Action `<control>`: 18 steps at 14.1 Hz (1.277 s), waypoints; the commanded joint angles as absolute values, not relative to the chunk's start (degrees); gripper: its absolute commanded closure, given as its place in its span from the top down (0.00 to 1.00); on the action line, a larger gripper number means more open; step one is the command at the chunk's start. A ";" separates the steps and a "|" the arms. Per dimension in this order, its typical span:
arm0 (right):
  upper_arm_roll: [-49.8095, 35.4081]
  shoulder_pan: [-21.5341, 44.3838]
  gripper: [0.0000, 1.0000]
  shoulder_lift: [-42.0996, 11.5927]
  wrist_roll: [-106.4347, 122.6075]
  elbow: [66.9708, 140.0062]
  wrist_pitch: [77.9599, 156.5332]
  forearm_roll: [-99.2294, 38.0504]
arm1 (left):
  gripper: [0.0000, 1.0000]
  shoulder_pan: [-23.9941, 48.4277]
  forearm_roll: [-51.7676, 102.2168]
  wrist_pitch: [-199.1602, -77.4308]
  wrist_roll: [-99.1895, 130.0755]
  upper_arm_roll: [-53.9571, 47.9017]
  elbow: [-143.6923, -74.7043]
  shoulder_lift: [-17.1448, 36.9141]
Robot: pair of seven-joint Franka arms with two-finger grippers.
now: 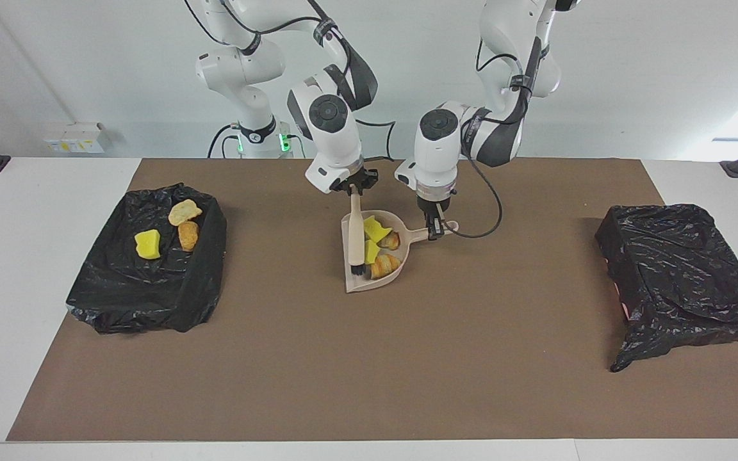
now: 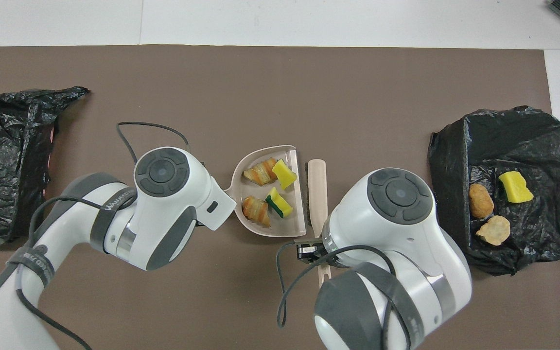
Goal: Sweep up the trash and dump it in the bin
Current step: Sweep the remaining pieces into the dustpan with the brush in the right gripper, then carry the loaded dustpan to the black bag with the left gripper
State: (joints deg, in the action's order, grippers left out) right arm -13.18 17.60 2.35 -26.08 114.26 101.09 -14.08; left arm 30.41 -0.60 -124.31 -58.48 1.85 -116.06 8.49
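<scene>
Trash: 4 pcs sit in the dustpan (image 1: 387,276) — 2 yellow sponge chunks (image 1: 376,228) (image 2: 284,174) and 2 brown bread lumps (image 1: 384,265) (image 2: 259,171) — right between the two pincers. Sponges lie on the brush side of the pan, bread lumps on the handle side. 3 more pcs are already in the open black-lined bin (image 1: 151,301) (image 2: 533,141), well apart from both pincers toward the right arm's end of the surface: 1 yellow chunk (image 1: 147,244) (image 2: 515,186), 2 brown lumps (image 1: 188,235) (image 2: 481,200).

Dustpan rests on the brown mat (image 1: 369,365), mouth facing the brush. Left pincer (image 1: 434,228) is clenched on the dustpan's handle, coming down on it from above; in the overhead view the arm's wrist hides the grip.

Right pincer (image 1: 354,190) is clenched on the top of the brush (image 1: 356,234) (image 2: 317,187) handle. Brush is held roughly level, well above the mat by the pan's open edge, on the sponge chunks' side; bristles don't touch the pan floor.

A 2nd black-bagged bin (image 1: 683,275) (image 2: 3,160) sits at the left arm's end of the surface, well apart from both pincers, its bag draped over it.
</scene>
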 commanded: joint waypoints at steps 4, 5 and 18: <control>-14.41 21.43 0.00 5.44 -28.72 115.92 100.89 -11.44 | 0.00 22.25 6.22 -119.71 -69.15 1.50 -110.31 7.30; -14.59 22.75 0.00 6.49 -31.09 116.97 101.59 -11.43 | 0.00 20.41 8.07 -119.36 -71.69 1.58 -110.04 7.03; -14.94 35.24 0.00 3.09 -42.37 129.64 114.87 -15.47 | 0.00 2.83 13.97 -106.09 -89.19 2.46 -100.46 6.86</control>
State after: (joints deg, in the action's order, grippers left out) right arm -14.87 35.06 4.44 -41.53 129.53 113.86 -14.49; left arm 6.35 14.44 -108.02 -85.40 2.87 -101.62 7.36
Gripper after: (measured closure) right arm 0.740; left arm 0.687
